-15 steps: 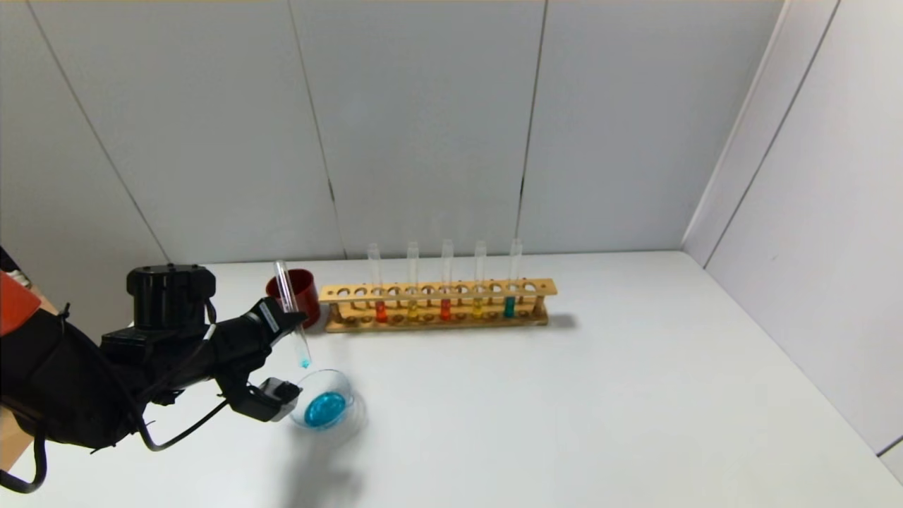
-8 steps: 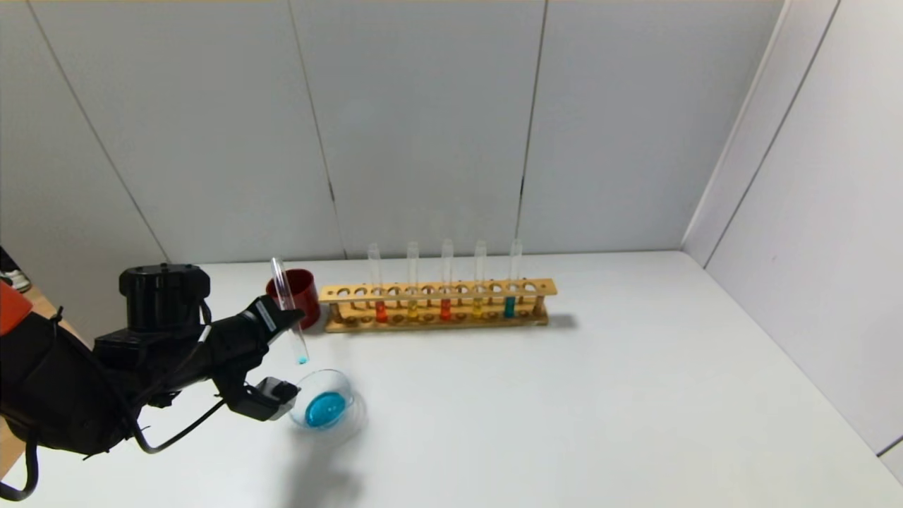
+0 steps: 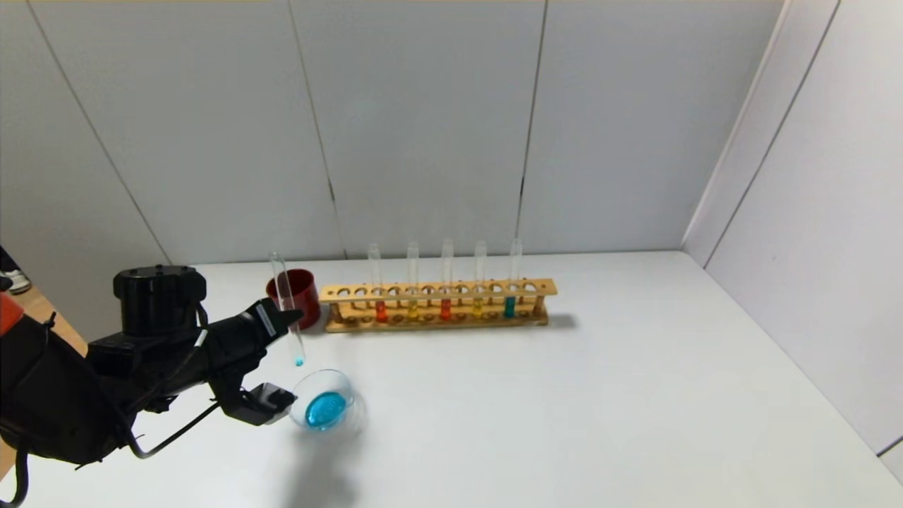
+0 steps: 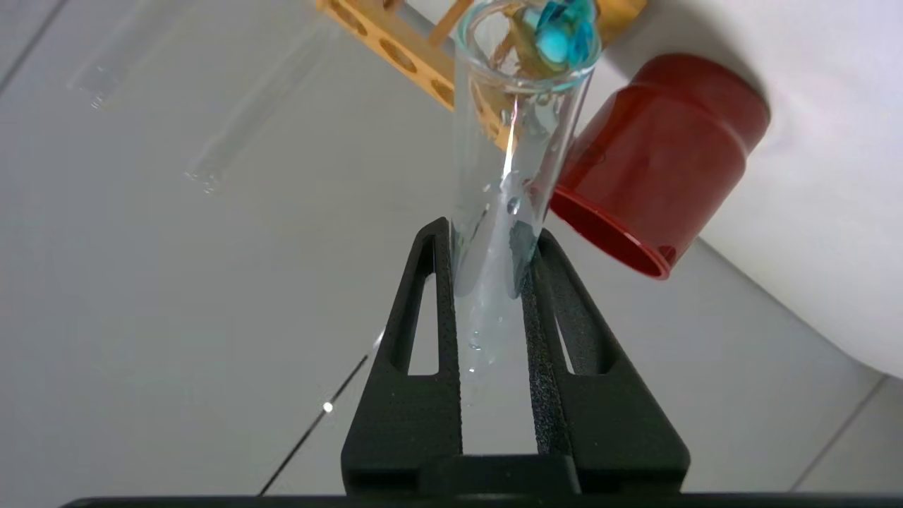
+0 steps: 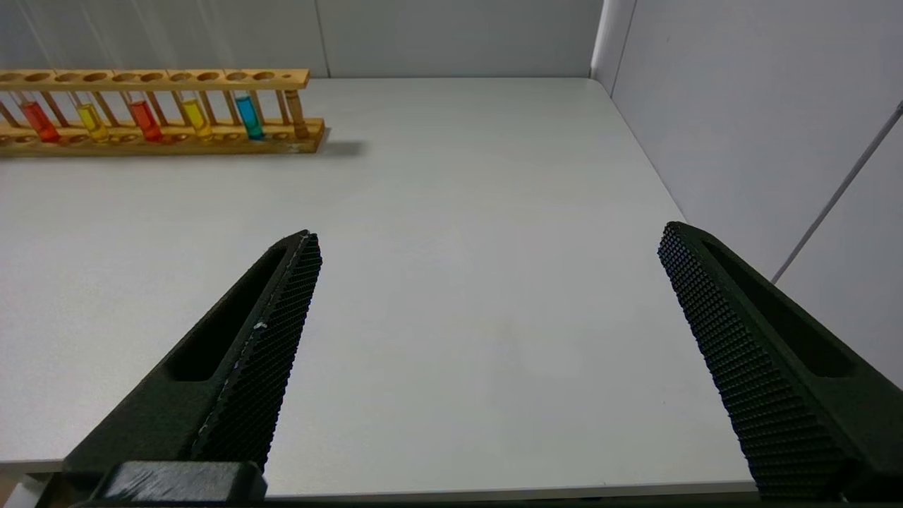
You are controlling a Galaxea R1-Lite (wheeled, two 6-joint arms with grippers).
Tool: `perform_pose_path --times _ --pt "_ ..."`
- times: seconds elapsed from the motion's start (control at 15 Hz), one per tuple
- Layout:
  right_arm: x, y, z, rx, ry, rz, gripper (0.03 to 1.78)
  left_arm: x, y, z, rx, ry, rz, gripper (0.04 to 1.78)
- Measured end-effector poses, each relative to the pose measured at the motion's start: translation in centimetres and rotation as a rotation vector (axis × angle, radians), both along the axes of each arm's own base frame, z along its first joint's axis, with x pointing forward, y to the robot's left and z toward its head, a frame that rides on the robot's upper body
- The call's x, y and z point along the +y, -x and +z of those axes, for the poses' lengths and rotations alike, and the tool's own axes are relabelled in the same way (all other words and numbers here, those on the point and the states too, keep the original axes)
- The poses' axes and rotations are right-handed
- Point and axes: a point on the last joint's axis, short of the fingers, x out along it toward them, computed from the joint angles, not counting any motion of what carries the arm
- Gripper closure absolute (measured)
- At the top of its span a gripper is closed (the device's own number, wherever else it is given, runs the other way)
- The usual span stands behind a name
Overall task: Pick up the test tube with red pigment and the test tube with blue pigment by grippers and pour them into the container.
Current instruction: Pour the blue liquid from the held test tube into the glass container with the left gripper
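Note:
My left gripper (image 3: 283, 319) is shut on the test tube with blue pigment (image 3: 286, 303) and holds it upside down, just behind and left of the container (image 3: 350, 390). Only a blue drop is left at the tube's mouth. The container is a clear glass dish with a blue pool in it. In the left wrist view the tube (image 4: 508, 176) stands between my gripper's (image 4: 487, 236) fingers. The test tube with red pigment (image 3: 445, 308) stands in the wooden rack (image 3: 437, 289). My right gripper (image 5: 487, 240) is open and empty over the table's right part, out of the head view.
The rack also holds an orange-red tube (image 3: 381, 311), two yellow tubes and a teal tube (image 3: 509, 306). A dark red cup (image 3: 302, 286) stands behind my left gripper, left of the rack. A grey wall runs along the table's right side.
My left arm has drawn back a little to the left with the tube, which has risen slightly and stands more steeply. The dish and rack have not moved.

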Motion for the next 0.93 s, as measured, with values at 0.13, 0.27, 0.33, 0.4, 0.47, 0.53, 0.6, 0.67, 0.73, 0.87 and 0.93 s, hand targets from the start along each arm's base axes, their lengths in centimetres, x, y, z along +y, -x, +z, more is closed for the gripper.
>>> perform_pose_path --times 0.13,0.27,0.33,0.4,0.47,0.53,0.6,0.67,0.73,0.87,0.93 --pt "0.0 0.0 0.0 0.0 0.0 0.0 0.06 -0.4 0.2 0.0 0.0 -0.005 -0.006 1.5" --pt "0.0 0.0 0.0 0.0 0.0 0.0 0.06 -0.7 0.4 0.1 -0.002 -0.007 -0.014 1.5" --pt "0.0 0.0 0.0 0.0 0.0 0.0 0.06 -0.9 0.4 0.2 -0.009 -0.012 -0.023 1.5" --pt "0.0 0.0 0.0 0.0 0.0 0.0 0.06 -1.0 0.5 0.3 -0.017 -0.017 -0.029 1.5" --pt "0.0 0.0 0.0 0.0 0.001 0.0 0.06 -1.0 0.5 0.5 -0.029 -0.028 -0.035 1.5" --pt "0.0 0.0 0.0 0.0 0.0 0.0 0.06 -1.0 0.6 0.7 -0.037 -0.036 -0.04 1.5" --pt "0.0 0.0 0.0 0.0 0.0 0.0 0.06 -1.0 0.7 0.8 -0.045 -0.041 -0.042 1.5" --pt "0.0 0.0 0.0 0.0 0.0 0.0 0.06 -1.0 0.7 1.0 -0.054 -0.05 -0.047 1.5" --pt "0.0 0.0 0.0 0.0 0.0 0.0 0.06 -1.0 0.8 1.1 -0.063 -0.059 -0.05 1.5" --pt "0.0 0.0 0.0 0.0 0.0 0.0 0.06 -1.0 0.9 1.3 -0.069 -0.063 -0.047 1.5" --pt "0.0 0.0 0.0 0.0 0.0 0.0 0.06 -0.9 0.9 1.3 -0.066 -0.062 -0.035 1.5"
